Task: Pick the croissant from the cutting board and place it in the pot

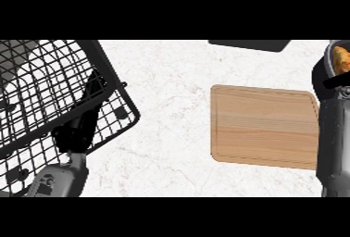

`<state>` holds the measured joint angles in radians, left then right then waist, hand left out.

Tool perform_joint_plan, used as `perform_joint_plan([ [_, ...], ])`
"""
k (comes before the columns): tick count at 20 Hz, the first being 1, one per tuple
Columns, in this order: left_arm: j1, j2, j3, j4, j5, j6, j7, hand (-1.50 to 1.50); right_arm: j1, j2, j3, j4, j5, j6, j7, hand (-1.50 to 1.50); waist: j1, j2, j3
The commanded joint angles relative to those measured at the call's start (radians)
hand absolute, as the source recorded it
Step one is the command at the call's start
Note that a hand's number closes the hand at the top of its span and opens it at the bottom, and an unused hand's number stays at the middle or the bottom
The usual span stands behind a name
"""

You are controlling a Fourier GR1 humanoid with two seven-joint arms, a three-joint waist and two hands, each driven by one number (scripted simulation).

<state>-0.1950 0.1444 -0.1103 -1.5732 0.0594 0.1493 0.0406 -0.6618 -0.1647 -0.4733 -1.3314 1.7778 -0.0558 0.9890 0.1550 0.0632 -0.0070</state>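
The croissant (342,58) shows as a small orange-brown piece at the upper right edge of the view. It lies within the dark rounded wall of the pot (328,51), of which only the left part is visible. The wooden cutting board (263,127) lies flat on the white counter (171,92), right of the middle. It is just below and left of the pot, and the croissant is apart from it. The right forearm (333,143) comes up along the right edge, crossing the right side of the board. The right hand (334,82) is at the pot's lower rim, close under the croissant. It is mostly cut off by the edge, so it cannot be told whether it has hold of the croissant or is free. At the left side, a black wire rack (41,92) stands on the counter. The left forearm (58,180) rises from the lower left corner, and the left hand (78,132) shows in front of the rack with its fingers stretched upward, holding nothing. A dark flat thing (249,45) is partly seen at the top edge, above the board.
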Motion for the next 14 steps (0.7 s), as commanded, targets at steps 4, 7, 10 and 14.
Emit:
perform_joint_plan([
  [4, 0.030, -0.045, -0.030, -0.005, 0.004, -0.008, -0.065, 0.00, -0.241, -0.109, -0.090, 0.272, 0.153, 0.046, 0.222, 1.50, 0.009, -0.012, 0.005],
  [7, 0.003, -0.041, -0.013, -0.004, 0.006, -0.003, -0.044, 0.00, -0.304, -0.135, -0.122, 0.383, 0.182, 0.016, 0.242, 1.50, -0.010, -0.015, 0.008],
  [10, 0.029, -0.065, -0.016, 0.037, -0.003, 0.005, -0.079, 0.00, -0.333, -0.145, -0.147, 0.468, 0.207, -0.043, 0.268, 1.50, -0.036, -0.016, 0.008],
  [14, 0.118, -0.055, -0.006, -0.013, -0.010, 0.006, -0.106, 0.00, -0.338, -0.196, -0.204, 0.571, 0.213, -0.078, 0.261, 1.50, -0.058, -0.034, 0.008],
])
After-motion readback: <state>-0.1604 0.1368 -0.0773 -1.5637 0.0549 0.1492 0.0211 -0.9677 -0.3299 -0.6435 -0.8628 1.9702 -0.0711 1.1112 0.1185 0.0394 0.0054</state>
